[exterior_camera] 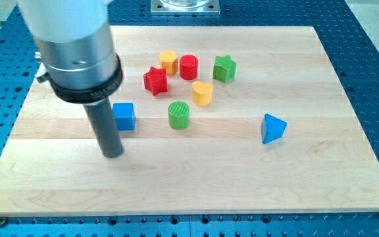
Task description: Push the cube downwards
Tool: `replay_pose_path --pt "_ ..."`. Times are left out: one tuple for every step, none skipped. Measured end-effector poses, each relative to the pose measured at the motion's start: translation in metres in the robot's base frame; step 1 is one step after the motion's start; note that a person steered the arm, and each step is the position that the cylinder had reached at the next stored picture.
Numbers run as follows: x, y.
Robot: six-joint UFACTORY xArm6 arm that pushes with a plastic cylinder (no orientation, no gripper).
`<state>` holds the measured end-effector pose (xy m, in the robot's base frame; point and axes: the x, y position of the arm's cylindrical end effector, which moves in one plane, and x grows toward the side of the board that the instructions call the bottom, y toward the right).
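Observation:
A blue cube (124, 116) sits on the wooden board (242, 171) at the view's left of centre. My tip (113, 154) rests on the board just below the cube and slightly to its left, close beside it; I cannot tell if the rod touches it. The rod rises to a large grey housing at the view's upper left, which hides the board behind it.
A green cylinder (179, 114) stands right of the cube. Above are a red star (155, 80), a yellow hexagonal block (168, 62), a red cylinder (189, 66), a yellow heart-like block (202, 93) and a green star (224, 68). A blue triangular block (272, 128) lies at right.

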<state>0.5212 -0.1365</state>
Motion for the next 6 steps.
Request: replay_pose_path --pt "-0.003 -0.004" --pt "-0.027 -0.010" --pt "-0.032 -0.010" --pt "-0.102 -0.028" --pt "-0.102 -0.028" --pt "-0.073 0.008"
